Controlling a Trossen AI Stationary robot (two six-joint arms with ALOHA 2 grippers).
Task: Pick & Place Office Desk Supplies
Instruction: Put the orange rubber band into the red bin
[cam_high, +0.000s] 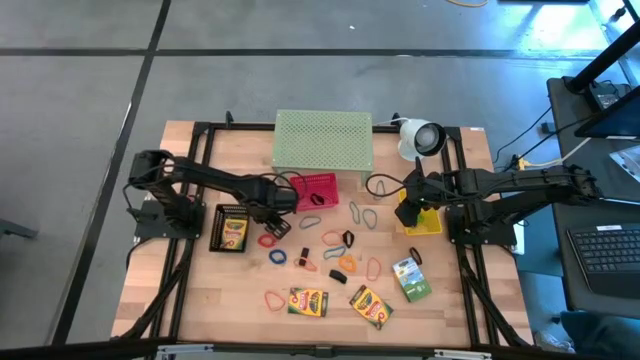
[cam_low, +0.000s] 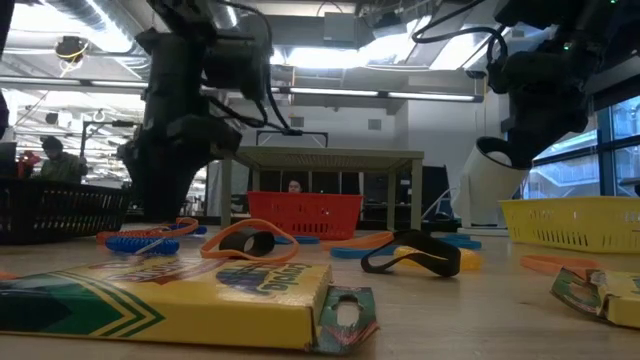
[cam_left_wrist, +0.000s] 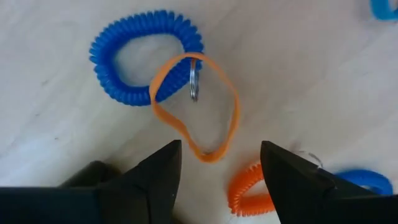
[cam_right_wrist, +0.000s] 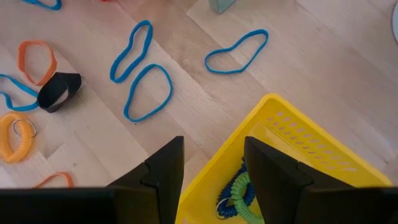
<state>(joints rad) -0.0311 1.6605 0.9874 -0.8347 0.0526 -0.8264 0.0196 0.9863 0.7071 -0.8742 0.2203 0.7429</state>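
Lower centre of high view: two yellow-and-green crayon boxes (cam_high: 308, 301) flat on wooden tabletop (cam_high: 200, 290); third (cam_high: 231, 229) at left. Mid-frame: thin blue, red, orange loops (cam_high: 363, 214) scattered. Left gripper (cam_left_wrist: 219, 167), fingers open, empty, above orange band (cam_left_wrist: 198, 106) overlapping blue coil (cam_left_wrist: 146, 56). Right gripper (cam_right_wrist: 213, 163), fingers apart, empty, over yellow basket (cam_right_wrist: 292, 127).

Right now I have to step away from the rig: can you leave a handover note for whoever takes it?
Left gripper: jaws open, empty, over an orange band lying across a blue coil.
Right gripper: jaws open, empty, over the yellow basket's edge.
Done: a blue-green coil lies in the yellow basket.
Left: crayon boxes, bands and clips loose on the table; red basket contents unclear.
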